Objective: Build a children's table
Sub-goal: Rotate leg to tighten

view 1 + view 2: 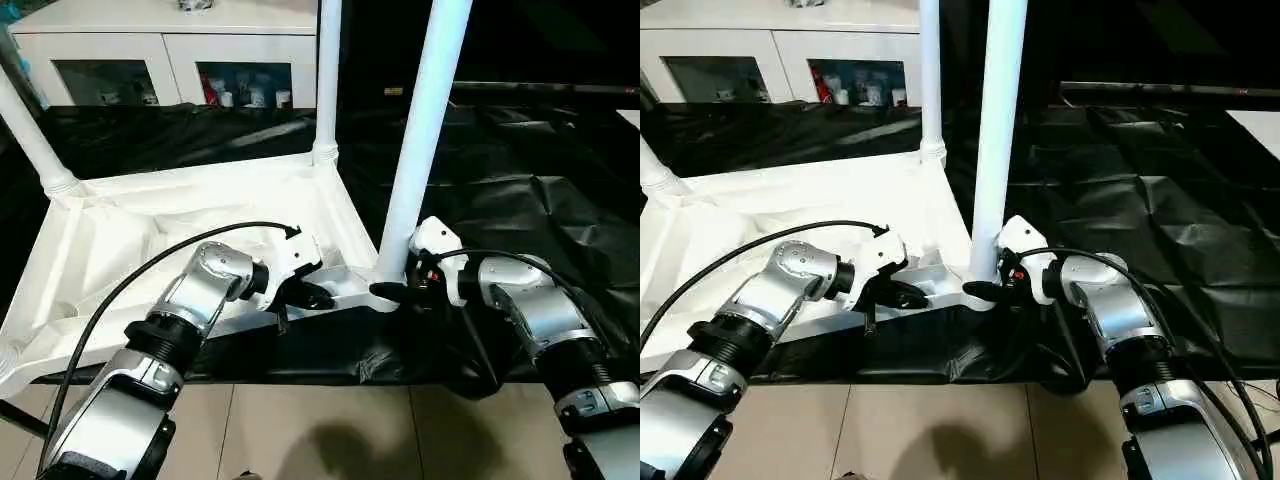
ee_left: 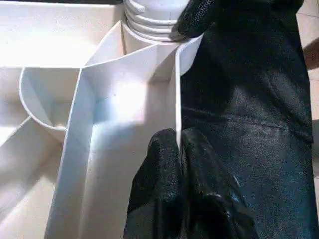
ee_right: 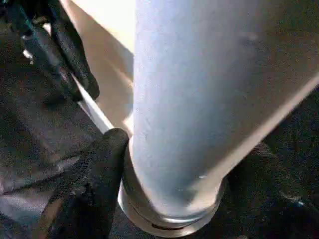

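- Fingers of the left gripper (image 2: 178,149) were pinched on the thin near rim of the upturned tabletop (image 1: 110,240), steadying it on the black plastic sheet (image 1: 520,170).
- The right gripper (image 1: 392,291) clasped the base of the near leg (image 1: 425,130), one black finger showing beside its ringed collar.
- Four smooth white tapered legs stood in rounded corner sockets; the near-left corner was filled too, so no leg remained to be fitted.
- Ribs divided the glossy underside; a white cabinet (image 1: 170,50) stood behind.
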Tool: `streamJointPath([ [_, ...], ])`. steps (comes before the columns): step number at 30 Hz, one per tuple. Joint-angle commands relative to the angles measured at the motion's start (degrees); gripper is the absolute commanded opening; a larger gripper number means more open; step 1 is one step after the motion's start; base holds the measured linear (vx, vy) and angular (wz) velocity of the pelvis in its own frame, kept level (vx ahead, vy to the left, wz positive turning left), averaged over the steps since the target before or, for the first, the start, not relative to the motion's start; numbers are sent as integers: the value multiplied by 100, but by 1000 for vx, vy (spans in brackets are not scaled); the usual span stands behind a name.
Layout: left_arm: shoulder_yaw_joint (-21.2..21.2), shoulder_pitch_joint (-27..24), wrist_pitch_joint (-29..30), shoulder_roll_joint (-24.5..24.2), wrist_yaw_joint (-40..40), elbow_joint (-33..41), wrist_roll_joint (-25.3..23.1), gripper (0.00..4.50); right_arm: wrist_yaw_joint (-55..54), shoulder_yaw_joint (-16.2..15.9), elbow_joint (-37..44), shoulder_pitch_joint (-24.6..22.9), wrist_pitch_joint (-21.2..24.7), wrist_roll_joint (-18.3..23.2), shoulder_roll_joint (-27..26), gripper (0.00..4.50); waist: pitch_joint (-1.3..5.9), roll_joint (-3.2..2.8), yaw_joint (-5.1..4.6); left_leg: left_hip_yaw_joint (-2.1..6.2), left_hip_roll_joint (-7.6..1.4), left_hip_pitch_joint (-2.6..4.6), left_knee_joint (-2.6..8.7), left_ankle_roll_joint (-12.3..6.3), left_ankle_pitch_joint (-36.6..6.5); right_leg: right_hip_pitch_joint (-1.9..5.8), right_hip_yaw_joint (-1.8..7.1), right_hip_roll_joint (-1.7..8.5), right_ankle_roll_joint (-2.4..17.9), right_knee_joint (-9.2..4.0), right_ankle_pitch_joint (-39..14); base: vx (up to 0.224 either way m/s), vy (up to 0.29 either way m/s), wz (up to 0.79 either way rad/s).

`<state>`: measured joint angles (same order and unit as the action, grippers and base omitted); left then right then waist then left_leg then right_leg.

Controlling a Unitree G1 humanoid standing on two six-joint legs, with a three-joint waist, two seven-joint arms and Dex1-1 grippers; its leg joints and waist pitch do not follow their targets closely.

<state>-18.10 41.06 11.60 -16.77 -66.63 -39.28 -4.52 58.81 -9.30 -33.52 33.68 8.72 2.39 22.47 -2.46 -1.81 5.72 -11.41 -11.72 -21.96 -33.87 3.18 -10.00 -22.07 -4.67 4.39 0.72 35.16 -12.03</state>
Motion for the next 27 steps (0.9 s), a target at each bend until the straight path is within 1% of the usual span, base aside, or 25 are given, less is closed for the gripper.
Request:
streamJointPath([
  [1, -29, -36, 126, 178, 341, -273, -58, 0, -263, 200, -1, -48, 158, 245, -272, 269, 357, 35, -14, 108, -216, 120, 356, -367, -923, 252, 287, 435, 1498, -372, -328, 0, 0, 0],
  [2, -29, -36, 126, 178, 341, -273, -58, 0, -263, 200, -1, -48, 158, 245, -272, 269, 351, 36, -8, 116, -218, 130, 364, -326, -986, 246, 284, 441, 1477, -393, -475, 0, 0, 0],
  [3, 62, 19, 165, 298, 678, -404, -71, 0, -634, 292, -106, -48, 240, 230, -440, 268, 350, 40, -18, 115, -219, 132, 368, -300, -1005, 243, 289, 442, 1466, -395, -523, 0, 0, 0],
  [4, 217, 126, 258, 517, 1309, -646, -96, 0, -1337, 456, -289, -43, 414, 200, -751, 267, 333, 37, -37, 116, -210, 144, 381, -242, -1078, 223, 292, 440, 1433, -422, -695, 0, 0, 0],
  [5, 275, 169, 303, 604, 1556, -739, -106, 0, -1612, 518, -353, -40, 489, 190, -872, 267, 320, 40, -52, 118, -199, 171, 395, -150, -1219, 206, 293, 440, 1380, -458, -985, 0, 0, 0],
  [6, 367, 240, 383, 744, 1925, -878, -104, 0, -2130, 629, -483, -22, 534, 155, -1060, 267, 314, 36, -46, 126, -208, 191, 405, -102, -1325, 200, 296, 464, 1349, -486, -1182, 0, 0, 0],
  [7, 426, 285, 434, 832, 2154, -966, -100, 0, -2469, 699, -569, -6, 553, 130, -1179, 267, 290, 43, -65, 137, -200, 198, 426, -21, -1485, 195, 296, 465, 1237, -524, -1548, 0, 0, 0],
  [8, 504, 377, 453, 1028, 2576, -1136, -103, 0, -3242, 881, -787, 55, 577, 114, -1462, 266, 270, 11, -89, 149, -191, 196, 447, 52, -1616, 188, 299, 464, 1127, -550, -1839, 0, 0, 0],
  [9, 531, 413, 458, 1102, 2723, -1199, -102, 0, -3487, 936, -857, 79, 573, 114, -1562, 266, 270, 11, -89, 149, -191, 196, 447, 52, -1616, 188, 299, 464, 1127, -550, -1839, 0, 0, 0],
  [10, 565, 478, 453, 1234, 2953, -1304, -103, 0, -3893, 1042, -974, 127, 570, 143, -1753, 266, 246, 36, -139, 181, -177, 238, 477, 168, -1962, 166, 286, 462, 935, -615, -2400, 0, 0, 0],
  [11, 574, 529, 426, 1339, 3076, -1373, -103, 0, -4140, 1146, -1049, 179, 596, 227, -1933, 265, 255, 13, -158, 195, -166, 234, 492, 184, -2004, 174, 299, 466, 854, -642, -2463, 0, 0, 0],
  [12, 570, 549, 403, 1383, 3104, -1393, -103, 0, -4213, 1185, -1075, 205, 614, 263, -2015, 265, 268, 20, -152, 203, -170, 233, 498, 175, -1972, 180, 309, 471, 841, -638, -2399, 0, 0, 0],
  [13, 556, 571, 373, 1443, 3103, -1399, -101, 0, -4248, 1142, -1097, 237, 590, 236, -2100, 265, 274, 12, -144, 201, -166, 238, 498, 150, -1938, 171, 322, 460, 838, -640, -2306, 0, 0, 0],
  [14, 547, 601, 331, 1510, 3106, -1423, -110, 0, -4265, 1078, -1114, 272, 554, 155, -2189, 265, 277, 1, -140, 190, -164, 230, 497, 95, -1874, 164, 345, 447, 893, -622, -2013, 0, 0, 0],
  [15, 537, 612, 308, 1531, 3104, -1431, -122, 0, -4249, 1035, -1119, 288, 526, 111, -2219, 265, 280, 8, -143, 183, -158, 220, 495, 81, -1846, 166, 348, 442, 905, -618, -1931, 0, 0, 0],
  [16, 503, 647, 215, 1547, 3102, -1486, -166, 0, -4174, 927, -1109, 322, 399, -10, -2259, 265, 289, -5, -136, 183, -160, 219, 494, 56, -1802, 172, 351, 444, 942, -600, -1786, 0, 0, 0],
  [17, 497, 662, 163, 1543, 3088, -1514, -176, 0, -4127, 911, -1083, 333, 333, -34, -2266, 265, 287, 2, -139, 173, -151, 216, 489, 37, -1785, 170, 352, 437, 946, -606, -1739, 0, 0, 0],
  [18, 498, 674, 127, 1540, 3079, -1537, -180, 0, -4101, 913, -1063, 339, 292, -40, -2271, 297, 289, 9, -129, 172, -153, 208, 488, 12, -1728, 183, 357, 443, 968, -597, -1645, 0, 0, 0],
  [19, 507, 692, 91, 1537, 3084, -1581, -182, 0, -4077, 942, -1042, 351, 263, -9, -2284, 316, 291, 11, -126, 170, -153, 203, 488, -16, -1678, 190, 357, 442, 992, -588, -1576, 0, 0, 0],
  [20, 474, 690, -30, 1494, 2965, -1620, -197, 0, -3977, 963, -993, 372, 211, 43, -2244, 329, 289, 26, -118, 165, -151, 195, 489, -51, -1623, 197, 355, 446, 997, -589, -1557, 0, 0, 0],
  [21, 460, 676, -58, 1461, 2882, -1611, -192, 0, -3869, 938, -972, 381, 178, 42, -2187, 329, 289, 22, -115, 165, -148, 193, 484, -66, -1628, 199, 356, 454, 991, -594, -1593, 0, 0, 0],
  [23, 425, 629, -164, 1382, 2666, -1559, -175, 0, -3636, 895, -917, 402, 173, 54, -2044, 354, 293, 30, -110, 172, -149, 175, 488, -103, -1582, 213, 351, 462, 942, -597, -1685, 0, 0, 0],
  [24, 417, 612, -204, 1358, 2595, -1542, -166, 0, -3562, 885, -891, 407, 187, 67, -1999, 366, 301, 48, -116, 179, -149, 144, 491, -141, -1473, 237, 346, 457, 934, -576, -1609, 0, 0, 0],
  [26, 331, 530, -330, 1160, 2155, -1468, -170, 0, -2834, 760, -647, 417, 268, 112, -1654, 372, 310, 40, -131, 166, -158, 146, 474, -197, -1354, 225, 350, 444, 1024, -550, -1310, 0, 0, 0],
  [27, 331, 530, -330, 1160, 2155, -1468, -170, 0, -2834, 760, -647, 417, 268, 112, -1654, 372, 310, 47, -133, 166, -154, 137, 469, -224, -1323, 241, 342, 438, 1053, -545, -1249, 0, 0, 0],
])
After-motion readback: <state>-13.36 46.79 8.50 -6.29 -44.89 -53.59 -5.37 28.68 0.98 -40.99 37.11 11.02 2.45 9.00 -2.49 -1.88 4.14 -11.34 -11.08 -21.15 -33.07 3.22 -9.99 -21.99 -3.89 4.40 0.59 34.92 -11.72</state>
